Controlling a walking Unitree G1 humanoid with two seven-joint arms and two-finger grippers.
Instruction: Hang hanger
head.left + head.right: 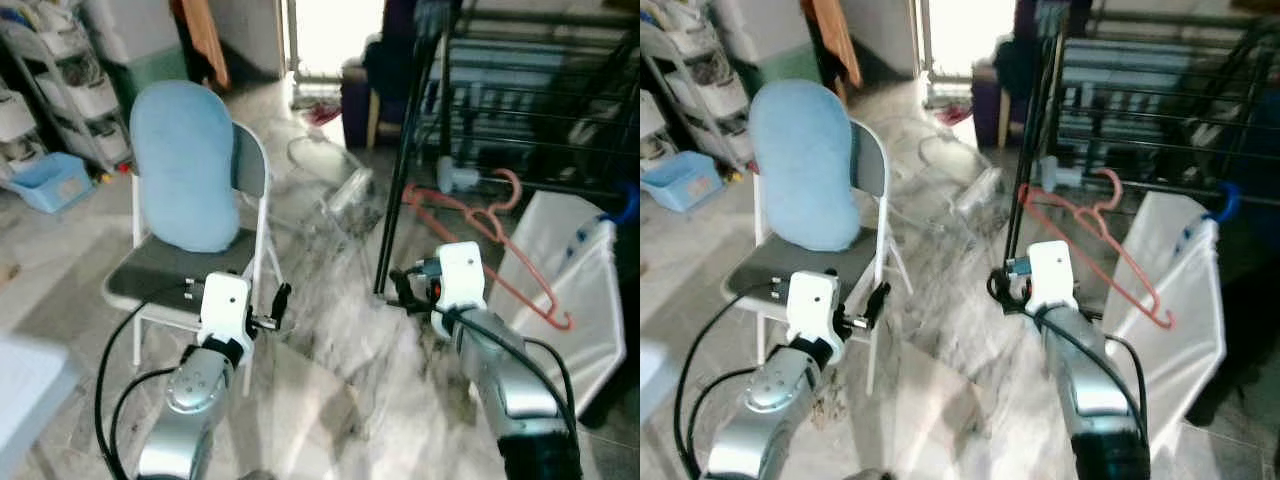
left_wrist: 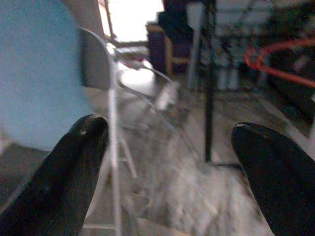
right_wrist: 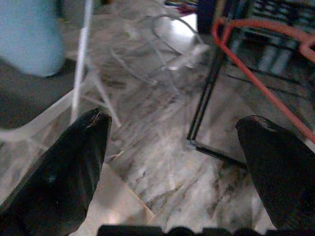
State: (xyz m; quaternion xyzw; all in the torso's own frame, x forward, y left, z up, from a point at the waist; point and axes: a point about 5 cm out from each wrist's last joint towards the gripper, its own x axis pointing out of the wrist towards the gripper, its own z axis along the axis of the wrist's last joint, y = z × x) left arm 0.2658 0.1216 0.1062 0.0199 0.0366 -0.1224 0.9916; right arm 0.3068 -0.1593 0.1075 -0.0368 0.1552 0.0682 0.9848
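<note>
The orange hanger [image 1: 487, 240] leans against the white laundry bag [image 1: 570, 290] (beside the black rack [image 1: 520, 100]), just beyond the right gripper [image 3: 172, 147], whose fingers are spread wide and empty; left gripper [image 2: 167, 162] likewise

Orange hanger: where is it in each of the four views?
Left eye: hanger right of centre, against the white hamper.
Right eye: same.
Left wrist: upper right corner.
Right wrist: upper right.
Shared landmark: black rack leg, beside the hanger.

Marble floor [image 1: 340, 330]: folding chair [image 1: 190, 270], black rack [image 1: 520, 100], white bag [image 1: 570, 290].
</note>
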